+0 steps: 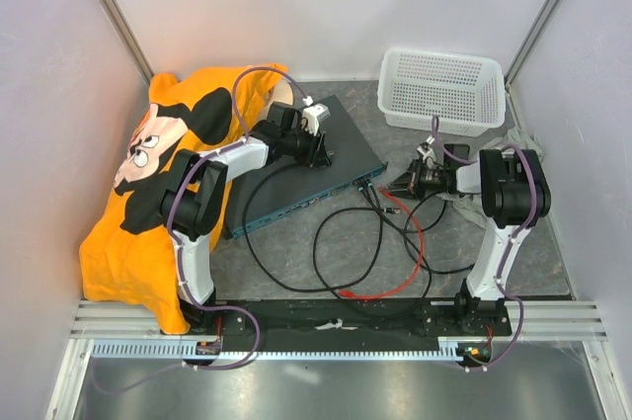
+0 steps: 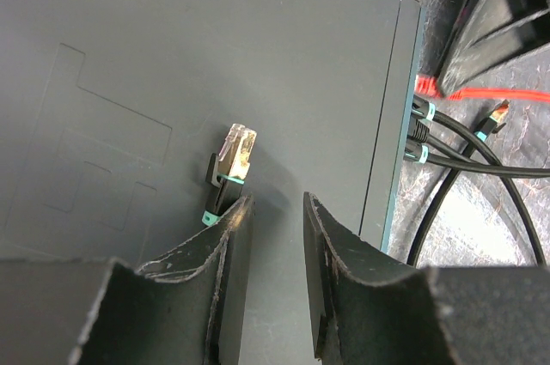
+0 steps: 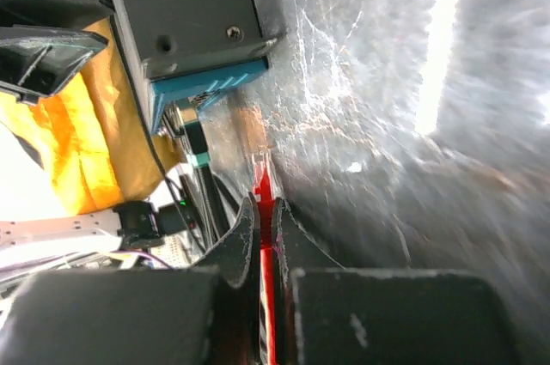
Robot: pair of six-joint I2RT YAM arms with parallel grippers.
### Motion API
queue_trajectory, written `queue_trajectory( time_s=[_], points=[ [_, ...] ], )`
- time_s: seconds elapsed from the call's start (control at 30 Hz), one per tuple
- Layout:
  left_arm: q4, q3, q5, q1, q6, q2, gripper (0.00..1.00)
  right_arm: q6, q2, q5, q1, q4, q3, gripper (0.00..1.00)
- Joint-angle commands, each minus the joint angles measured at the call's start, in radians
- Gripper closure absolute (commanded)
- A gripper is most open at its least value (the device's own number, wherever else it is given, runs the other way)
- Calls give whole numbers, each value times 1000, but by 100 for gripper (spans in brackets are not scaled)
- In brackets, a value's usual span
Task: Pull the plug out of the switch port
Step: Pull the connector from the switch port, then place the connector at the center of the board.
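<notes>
The switch (image 1: 301,171) lies slantwise in the middle of the desk (image 1: 533,262). One end points toward the far edge, and its teal front face looks toward the near right corner.

The right gripper (image 3: 266,206) is low at the right end of that face, and its jaws are squeezed almost together on the red cable (image 3: 263,183), with just the cord's width between them. From above, the same red cable (image 1: 419,242) loops away toward the near edge. The red plug (image 2: 425,86) is held a little way off the front face at that end, out of the switch, with its clear tip in the open.

The left gripper (image 2: 277,202) hovers over the switch's dark top with its jaws parted. The gap between them shows only bare lid. A clear plug (image 2: 237,152) with a teal boot rests on the lid just off the tip of one finger (image 2: 230,240), outside the gap. I can't make out whether that finger touches it.

Next to the red plug, black cables (image 2: 447,152) with teal boots run into the front face and coil across the desk toward the near edge. A white basket (image 1: 441,89) stands at the far right corner, and an orange shirt (image 1: 128,242) is heaped along the left edge.
</notes>
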Motion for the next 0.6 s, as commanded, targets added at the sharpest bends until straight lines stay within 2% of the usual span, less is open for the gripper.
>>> queue_trajectory(
  time_s=[0.0,0.1,0.2,0.3,0.57],
  points=[
    [-89,-12,-55,-9,0,73,62,-321,-89,27,-45,-376,100,100],
    [-82,1,-52,-6,-9,60,62,-464,-155,72,-68,-524,209,99],
    [-71,8,-47,-3,-12,43,62,-520,-204,122,-116,-595,336,100],
    [-65,6,-33,8,-15,27,62,-534,-209,161,-166,-626,427,100],
    [-37,5,-25,39,-2,-1,62,-845,-178,354,-238,-811,648,100]
  ],
)
